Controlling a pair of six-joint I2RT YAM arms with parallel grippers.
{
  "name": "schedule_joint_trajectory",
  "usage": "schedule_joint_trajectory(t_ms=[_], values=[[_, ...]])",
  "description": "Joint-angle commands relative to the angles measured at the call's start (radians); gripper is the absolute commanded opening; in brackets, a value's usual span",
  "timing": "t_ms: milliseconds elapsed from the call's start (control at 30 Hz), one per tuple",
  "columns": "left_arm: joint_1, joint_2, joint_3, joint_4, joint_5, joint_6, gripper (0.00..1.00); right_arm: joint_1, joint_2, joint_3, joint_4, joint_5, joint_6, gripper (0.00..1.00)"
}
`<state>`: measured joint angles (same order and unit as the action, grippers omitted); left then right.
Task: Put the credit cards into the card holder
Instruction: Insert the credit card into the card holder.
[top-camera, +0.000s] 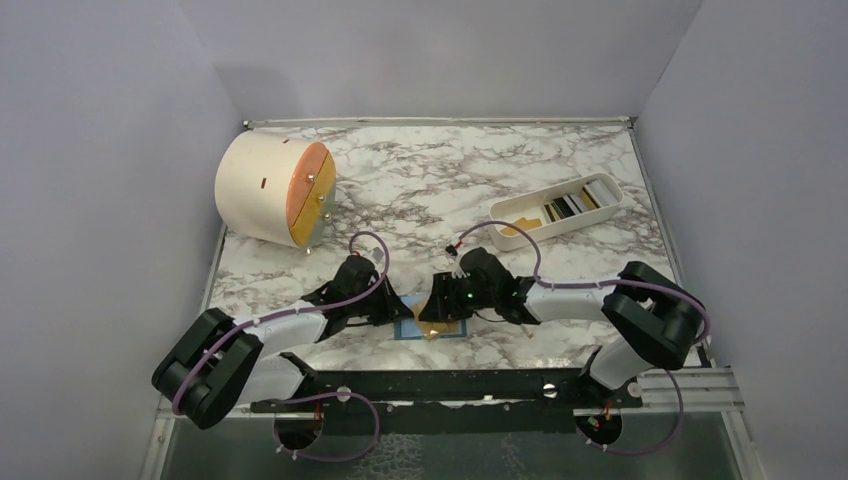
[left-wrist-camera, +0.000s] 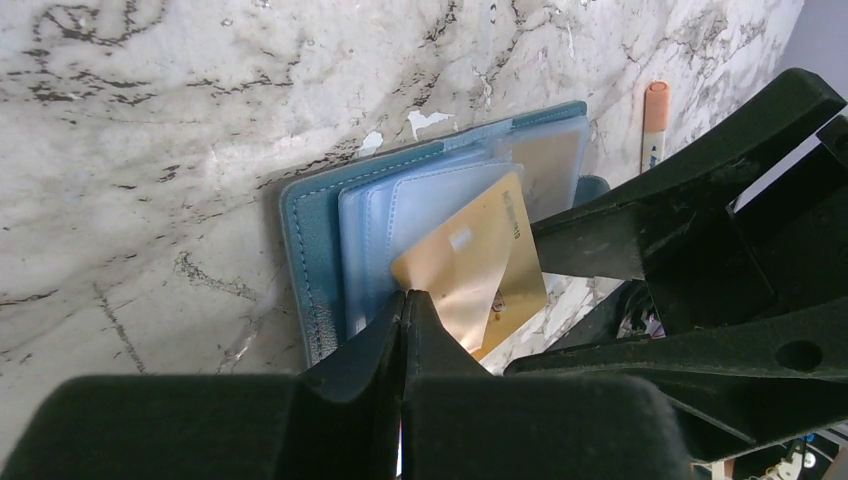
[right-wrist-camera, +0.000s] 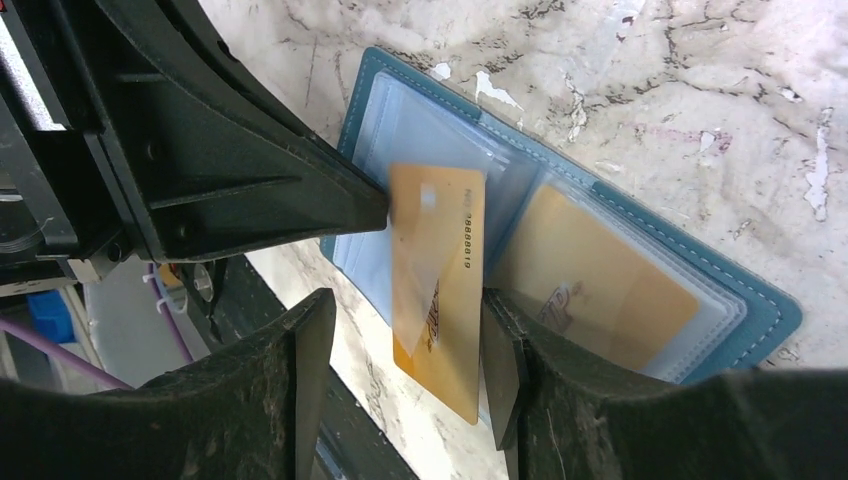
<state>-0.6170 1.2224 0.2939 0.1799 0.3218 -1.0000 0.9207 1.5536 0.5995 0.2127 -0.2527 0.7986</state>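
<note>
The teal card holder (top-camera: 412, 330) lies open on the marble between my two grippers, its clear sleeves up (left-wrist-camera: 310, 250) (right-wrist-camera: 770, 310). A gold credit card (right-wrist-camera: 440, 290) sits partly under a clear sleeve and sticks out over the holder's near edge (left-wrist-camera: 480, 270). A second gold card (right-wrist-camera: 590, 290) is inside the other side's sleeve. My left gripper (left-wrist-camera: 408, 295) (top-camera: 395, 305) is shut, its tips at the sleeve's edge over the gold card, apparently pinching the sleeve. My right gripper (right-wrist-camera: 405, 300) (top-camera: 440, 305) is open, its jaws on either side of the protruding card.
A white oblong tray (top-camera: 605, 205) with more cards stands at the back right. A cream drum with an orange-yellow face (top-camera: 270, 190) lies at the back left. A thin white stick with an orange tip (left-wrist-camera: 655, 120) lies just beyond the holder.
</note>
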Motion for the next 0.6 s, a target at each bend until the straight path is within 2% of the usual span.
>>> schedule_joint_trajectory(t_ms=[0, 100, 267, 467, 567], values=[[-0.003, 0.017, -0.031, -0.044, -0.051, 0.021, 0.0, -0.021, 0.028, -0.008, 0.013, -0.057, 0.001, 0.54], [-0.004, 0.007, -0.03, -0.066, -0.068, 0.022, 0.0, -0.029, 0.014, -0.032, 0.047, -0.078, 0.022, 0.47], [-0.004, -0.015, -0.04, -0.081, -0.083, 0.014, 0.0, -0.042, 0.002, -0.076, 0.068, -0.042, 0.035, 0.24], [-0.005, -0.041, -0.04, -0.11, -0.099, 0.012, 0.0, -0.048, -0.044, -0.106, 0.066, 0.005, 0.036, 0.12], [-0.006, -0.046, -0.046, -0.11, -0.095, -0.001, 0.0, -0.048, -0.07, -0.122, 0.082, 0.022, 0.038, 0.03]])
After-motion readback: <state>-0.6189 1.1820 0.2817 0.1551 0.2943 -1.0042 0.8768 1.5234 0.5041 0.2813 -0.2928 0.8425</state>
